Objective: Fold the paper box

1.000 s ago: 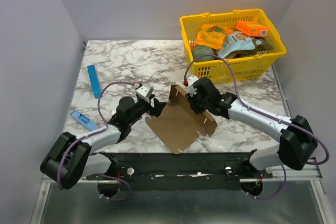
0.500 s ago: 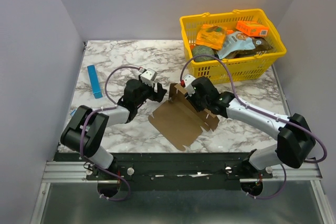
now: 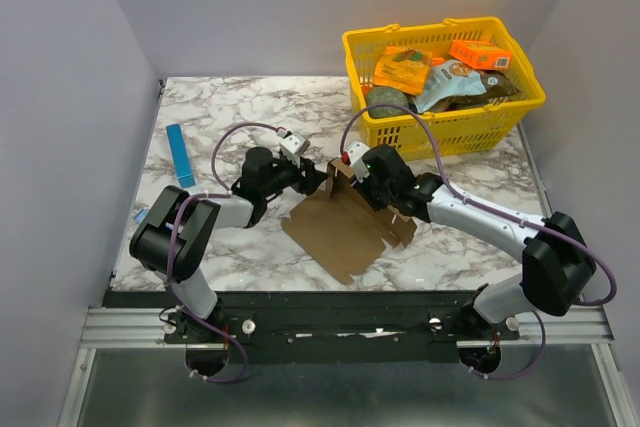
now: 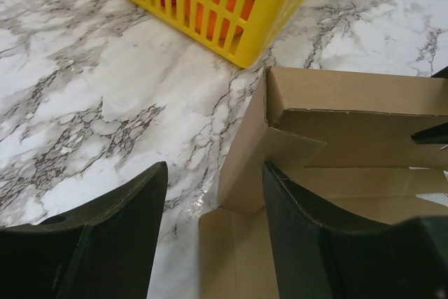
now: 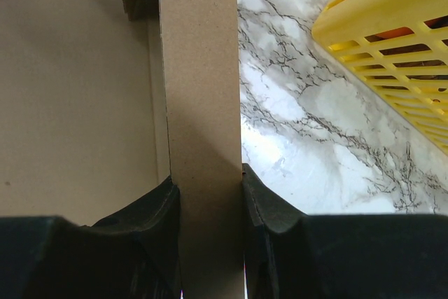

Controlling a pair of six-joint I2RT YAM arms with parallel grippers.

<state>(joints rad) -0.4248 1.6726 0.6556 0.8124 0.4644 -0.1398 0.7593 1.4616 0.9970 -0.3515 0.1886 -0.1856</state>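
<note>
The paper box (image 3: 340, 232) is a brown cardboard sheet lying mid-table, with its far wall folded upright. My right gripper (image 3: 350, 175) is shut on that upright wall; in the right wrist view the wall (image 5: 199, 89) runs between both pads of the gripper (image 5: 208, 178). My left gripper (image 3: 314, 179) is open at the box's far left corner. In the left wrist view an end flap (image 4: 255, 166) stands in the gap of the gripper (image 4: 213, 173), close to the right finger (image 4: 315, 243); I cannot tell if they touch.
A yellow basket (image 3: 440, 27) with orange packs and other goods stands at the back right; it also shows in the left wrist view (image 4: 210, 5) and the right wrist view (image 5: 392, 26). A thin blue strip (image 3: 179, 155) lies at the left. Another blue item (image 3: 148, 217) lies by the left arm.
My left gripper has reached forward and right up to the box's raised left end. My right gripper has shifted slightly forward, still holding the wall.
</note>
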